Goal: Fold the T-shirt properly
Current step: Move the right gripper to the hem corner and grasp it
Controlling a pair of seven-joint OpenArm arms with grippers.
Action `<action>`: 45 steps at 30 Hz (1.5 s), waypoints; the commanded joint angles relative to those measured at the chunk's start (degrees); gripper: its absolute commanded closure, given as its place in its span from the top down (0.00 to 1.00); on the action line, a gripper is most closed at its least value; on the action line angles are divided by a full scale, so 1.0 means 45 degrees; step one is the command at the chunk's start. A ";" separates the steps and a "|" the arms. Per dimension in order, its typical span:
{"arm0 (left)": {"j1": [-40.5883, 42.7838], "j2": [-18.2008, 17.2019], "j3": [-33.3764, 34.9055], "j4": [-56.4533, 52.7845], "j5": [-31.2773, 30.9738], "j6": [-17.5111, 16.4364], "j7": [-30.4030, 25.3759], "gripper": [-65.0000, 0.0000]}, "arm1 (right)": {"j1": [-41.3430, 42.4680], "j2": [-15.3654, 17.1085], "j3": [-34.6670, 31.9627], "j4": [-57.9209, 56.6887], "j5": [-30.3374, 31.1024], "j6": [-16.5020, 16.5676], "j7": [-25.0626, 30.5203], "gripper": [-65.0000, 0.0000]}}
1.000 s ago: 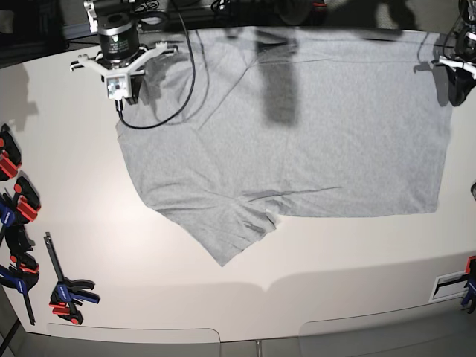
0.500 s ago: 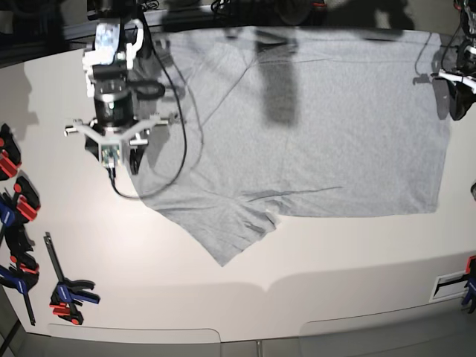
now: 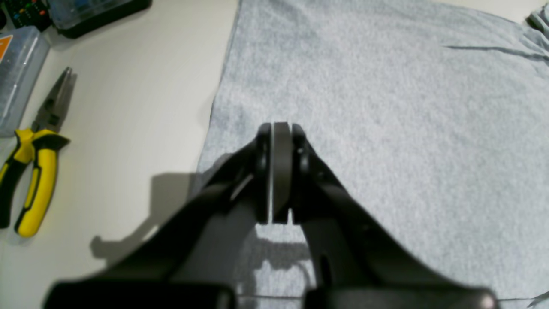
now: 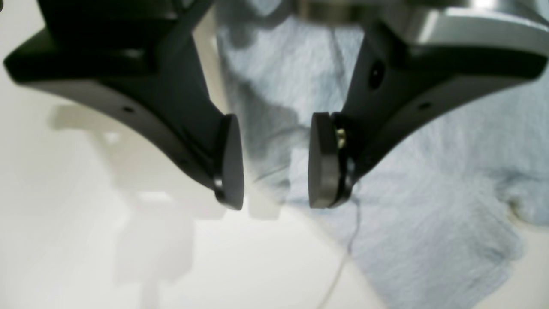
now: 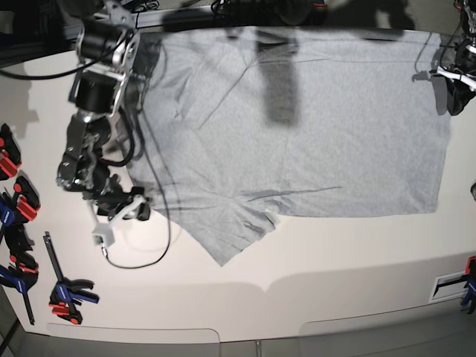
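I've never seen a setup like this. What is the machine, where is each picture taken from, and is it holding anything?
It is a robot with two arms at a white table, each ending in a two-fingered gripper. One picture looks down from above; the other two come from cameras on the wrists. A grey T-shirt lies spread flat, to be folded. The right gripper hangs open at the shirt's edge near a sleeve, gripping nothing. The left gripper is shut above the opposite edge, with no cloth visibly between its pads. Yellow-handled pliers lie beside the shirt, and red-and-blue clamps sit at the table's side.
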 commanded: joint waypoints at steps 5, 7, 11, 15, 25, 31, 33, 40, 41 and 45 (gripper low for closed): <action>0.0039 -0.0219 -0.0151 0.0185 -0.0170 0.0005 -0.0398 0.07 | 0.1870 0.1141 0.0180 -0.3585 0.0801 0.0748 0.0097 0.46; 0.0039 -0.0219 -0.0151 0.0185 -0.0175 0.0005 -0.0403 0.14 | 0.2021 0.1224 0.0180 -0.4405 0.0811 0.0894 0.0102 0.46; 0.0039 -0.0214 -0.0151 0.0185 -0.0209 0.0005 -0.0408 0.20 | 0.1739 0.0933 0.0180 -0.4721 0.0801 0.0962 0.0102 0.46; 0.0005 -0.0214 -0.0151 0.0185 -0.0209 0.0005 -0.0403 0.20 | 0.1413 0.0481 0.0180 -0.4721 0.0777 0.0962 0.0097 0.46; -0.1171 -0.0233 -0.0151 0.0160 0.0199 0.0015 -0.0588 0.20 | 0.1161 0.0199 0.0180 -0.4721 0.0709 0.0942 0.0121 0.04; -0.2837 -0.0612 -0.0151 -0.0432 0.0505 0.0248 -0.0695 0.20 | 0.1166 0.0194 0.0180 -0.4721 0.0704 0.0942 0.0680 0.00; -0.3657 -0.0952 -0.0151 -0.1496 0.0457 0.0248 -0.0695 0.20 | 0.1166 0.0194 0.0180 -0.4721 0.0695 0.0942 0.0753 0.00; -0.7495 -0.2569 -0.0126 -0.7650 -0.1360 0.0228 -0.0379 0.20 | 0.1161 0.0189 0.0180 -0.4721 0.0617 0.0942 0.0777 0.00; -0.8087 -0.2778 -0.0126 -0.8626 -0.1647 0.0204 -0.0243 0.20 | 0.1161 0.0194 0.0180 -0.4721 0.0617 0.0942 0.0777 0.00; -1.0098 -0.3298 -0.0126 -1.2400 -0.2516 0.0141 0.0151 0.20 | 0.1161 0.0194 0.0180 -0.4721 0.0617 0.0942 0.0777 0.00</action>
